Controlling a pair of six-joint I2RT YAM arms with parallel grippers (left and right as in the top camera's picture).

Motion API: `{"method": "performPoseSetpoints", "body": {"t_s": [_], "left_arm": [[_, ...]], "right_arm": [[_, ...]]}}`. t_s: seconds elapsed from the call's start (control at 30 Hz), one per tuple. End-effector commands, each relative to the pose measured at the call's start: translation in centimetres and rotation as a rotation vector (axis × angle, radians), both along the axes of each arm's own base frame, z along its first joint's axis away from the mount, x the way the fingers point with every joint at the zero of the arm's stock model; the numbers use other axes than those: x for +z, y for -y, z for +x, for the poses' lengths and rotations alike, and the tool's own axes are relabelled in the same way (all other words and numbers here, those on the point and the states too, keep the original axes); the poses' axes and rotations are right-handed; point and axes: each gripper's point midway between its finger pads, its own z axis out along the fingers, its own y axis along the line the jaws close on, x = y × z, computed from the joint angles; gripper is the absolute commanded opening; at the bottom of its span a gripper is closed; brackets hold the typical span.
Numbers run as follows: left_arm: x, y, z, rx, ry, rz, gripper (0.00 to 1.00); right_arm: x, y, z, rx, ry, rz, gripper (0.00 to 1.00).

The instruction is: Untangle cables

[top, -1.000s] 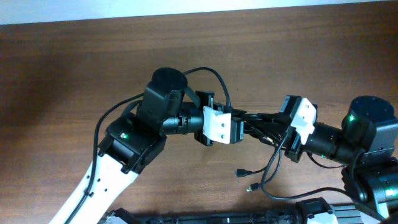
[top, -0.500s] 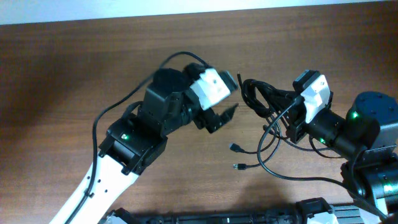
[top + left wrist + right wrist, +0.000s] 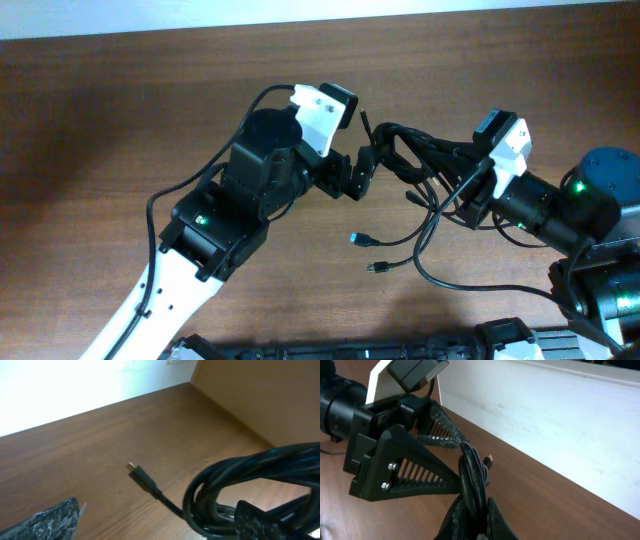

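Overhead view: the right end effector is closed on the cables, gripping the black bundle at one end. The bundle's long axis runs from that grip across to the left end effector. The left jaws are spread wide, and the bundle's looped end lies at the fingertips, closer to one finger. Two plug-ended tails trail toward the near edge of the surface. Judgement: the left arm is nearer the loop and placed to close on it.

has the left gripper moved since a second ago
Yes. The left gripper has opened off the cables and swung toward the table's far edge.
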Motion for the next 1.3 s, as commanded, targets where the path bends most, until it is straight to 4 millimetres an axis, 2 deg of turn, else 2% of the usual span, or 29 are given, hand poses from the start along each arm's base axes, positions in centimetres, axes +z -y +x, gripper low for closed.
{"method": "performPoseSetpoints", "body": {"t_s": [0.0, 0.1, 0.17, 0.23, 0.3, 0.33, 0.4, 0.43, 0.57, 0.77, 0.93, 0.97, 1.0, 1.07, 1.13, 1.27], "left_arm": [[1.4, 0.5, -0.6, -0.011, -0.040, -0.086, 0.99], [1.7, 0.6, -0.5, -0.004, -0.044, -0.104, 0.99], [1.9, 0.6, -0.4, -0.004, -0.036, -0.110, 0.96], [2.1, 0.7, -0.4, -0.005, -0.030, -0.115, 0.84], [2.1, 0.7, -0.4, -0.005, -0.029, -0.116, 0.57], [2.1, 0.7, -0.4, -0.005, -0.029, -0.116, 0.49], [2.1, 0.7, -0.4, -0.006, -0.029, -0.116, 0.42], [2.1, 0.7, -0.4, -0.009, -0.030, -0.116, 0.26], [2.1, 0.7, -0.4, -0.009, -0.030, -0.117, 0.00], [2.3, 0.8, -0.4, -0.009, -0.023, -0.121, 0.00], [3.7, 1.0, 0.0, -0.012, 0.023, -0.158, 0.00], [3.8, 1.1, 0.0, -0.013, 0.028, -0.162, 0.17], [3.8, 1.1, 0.0, -0.013, 0.028, -0.162, 0.45], [3.8, 1.3, -0.2, -0.029, 0.024, -0.166, 0.70], [3.9, 1.4, -0.5, -0.045, 0.020, -0.170, 0.74], [3.9, 1.5, -0.5, -0.048, 0.019, -0.170, 0.72]], "right_arm": [[1.1, -0.8, -0.9, 0.061, 0.018, 0.044, 0.04], [1.5, -1.2, -1.3, 0.099, 0.032, 0.054, 0.04], [1.5, -1.3, -1.4, 0.107, 0.031, 0.056, 0.04], [1.7, -1.6, -1.8, 0.139, 0.034, 0.063, 0.04], [1.8, -1.8, -2.0, 0.157, 0.038, 0.066, 0.04], [1.8, -1.8, -2.0, 0.156, 0.038, 0.066, 0.04], [1.8, -1.8, -2.0, 0.153, 0.038, 0.066, 0.04], [1.8, -1.8, -2.0, 0.153, 0.038, 0.066, 0.04], [1.8, -1.8, -2.0, 0.154, 0.037, 0.066, 0.04], [1.7, -1.8, -2.0, 0.153, 0.031, 0.066, 0.04], [1.2, -1.8, -2.1, 0.152, 0.003, 0.064, 0.04], [1.2, -1.8, -2.1, 0.153, 0.004, 0.064, 0.04], [1.2, -1.8, -2.1, 0.153, 0.004, 0.064, 0.04], [1.2, -1.8, -2.1, 0.154, 0.005, 0.065, 0.04], [1.6, -2.0, -2.4, 0.176, 0.022, 0.071, 0.04], [2.6, -2.6, -3.1, 0.236, 0.058, 0.089, 0.04]]}}
